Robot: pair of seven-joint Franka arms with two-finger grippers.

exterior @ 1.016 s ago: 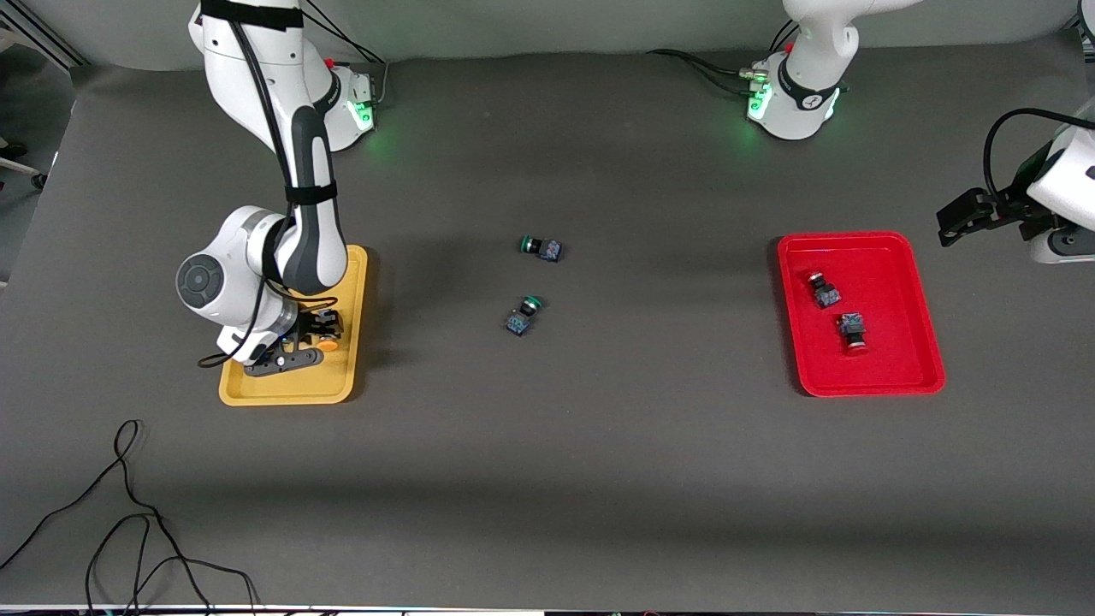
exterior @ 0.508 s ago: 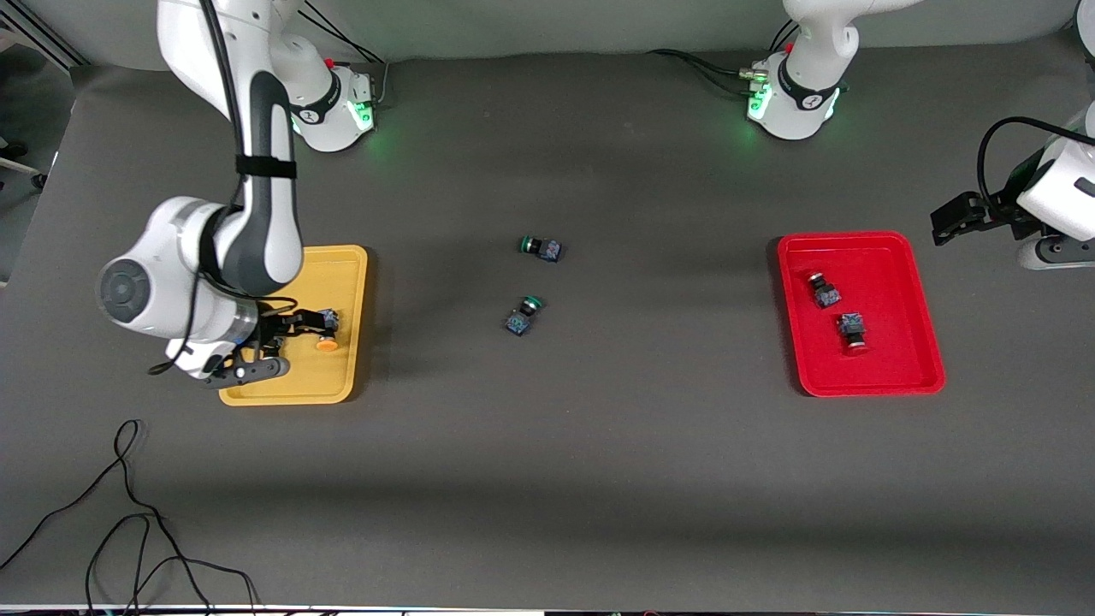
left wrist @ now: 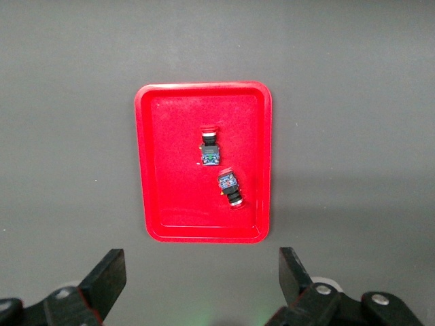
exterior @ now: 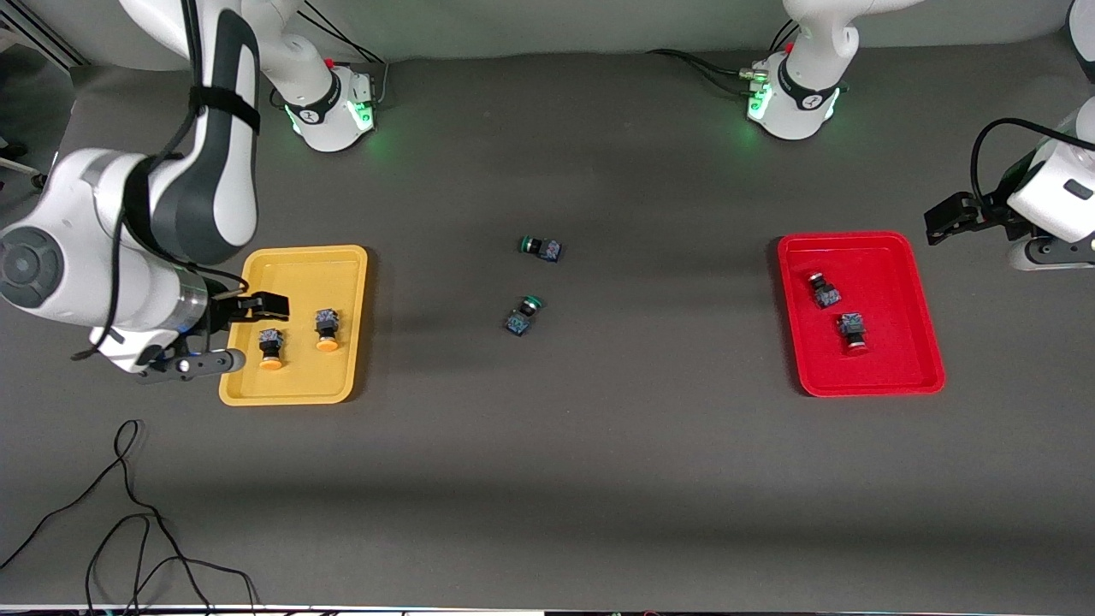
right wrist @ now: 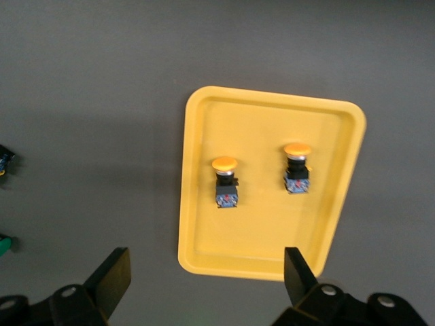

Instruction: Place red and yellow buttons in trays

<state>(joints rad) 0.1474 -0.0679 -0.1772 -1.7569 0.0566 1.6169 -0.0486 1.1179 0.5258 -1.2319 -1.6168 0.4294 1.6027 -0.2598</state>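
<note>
The yellow tray (exterior: 295, 274) holds two yellow-capped buttons (exterior: 271, 347) (exterior: 326, 329) lying apart; they also show in the right wrist view (right wrist: 225, 182) (right wrist: 297, 168) on the tray (right wrist: 204, 224). My right gripper (exterior: 232, 334) (right wrist: 206, 275) is open and empty, raised over the tray's rim at the right arm's end. The red tray (exterior: 890, 274) (left wrist: 170, 170) holds two red-capped buttons (exterior: 825, 291) (exterior: 852, 332) (left wrist: 210, 148) (left wrist: 230, 188). My left gripper (exterior: 954, 214) (left wrist: 200, 275) is open and empty, raised over the table beside the red tray.
Two green-capped buttons (exterior: 541, 248) (exterior: 523, 314) lie on the dark table between the trays. A loose black cable (exterior: 128, 513) lies near the front edge at the right arm's end. The arm bases (exterior: 329, 111) (exterior: 796, 103) stand at the back.
My right gripper has let go of a yellow button in the yellow tray and has risen and drawn back toward the right arm's end. The left gripper has shifted slightly.
</note>
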